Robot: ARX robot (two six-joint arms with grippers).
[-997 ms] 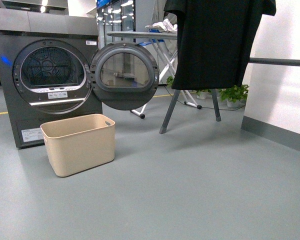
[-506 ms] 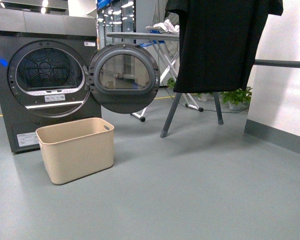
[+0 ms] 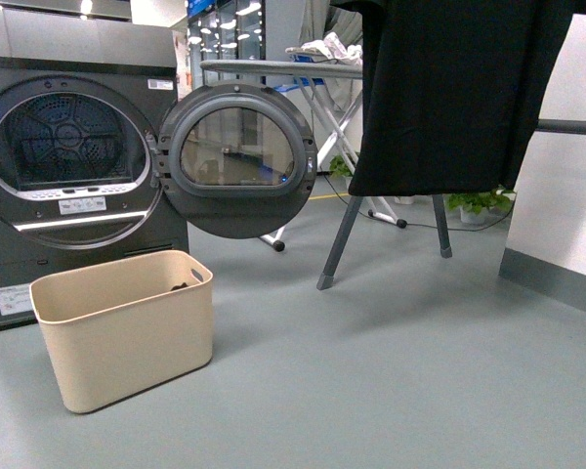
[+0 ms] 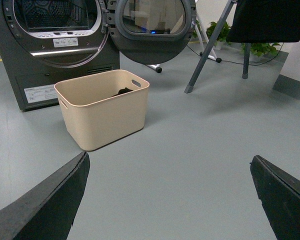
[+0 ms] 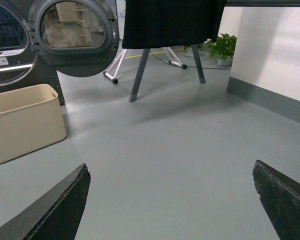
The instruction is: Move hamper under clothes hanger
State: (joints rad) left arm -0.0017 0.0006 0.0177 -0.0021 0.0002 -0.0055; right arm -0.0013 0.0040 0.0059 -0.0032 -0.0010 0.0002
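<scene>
The beige hamper [image 3: 127, 327] stands on the grey floor in front of the dark grey dryer, with something dark inside it. It also shows in the left wrist view [image 4: 104, 107] and the right wrist view [image 5: 22, 122]. The clothes hanger's slanted grey legs [image 3: 340, 242] stand to the right, with its bar [image 3: 569, 127] running to the right edge and a black garment [image 3: 454, 98] hanging from it. My left gripper [image 4: 169, 165] and my right gripper [image 5: 170, 172] are open and empty, well short of the hamper. Neither arm shows in the front view.
The dryer [image 3: 68, 166] has its round door [image 3: 236, 158] swung open just above the hamper. An ironing board [image 3: 283, 68] on white legs stands behind the door. A white wall [image 3: 566, 215] with a grey skirting and potted plants [image 3: 481, 203] lies at the right.
The whole view has closed in and shifted: the hamper, dryer and hanger look larger, and the hamper now sits lower and further left in the front view.
</scene>
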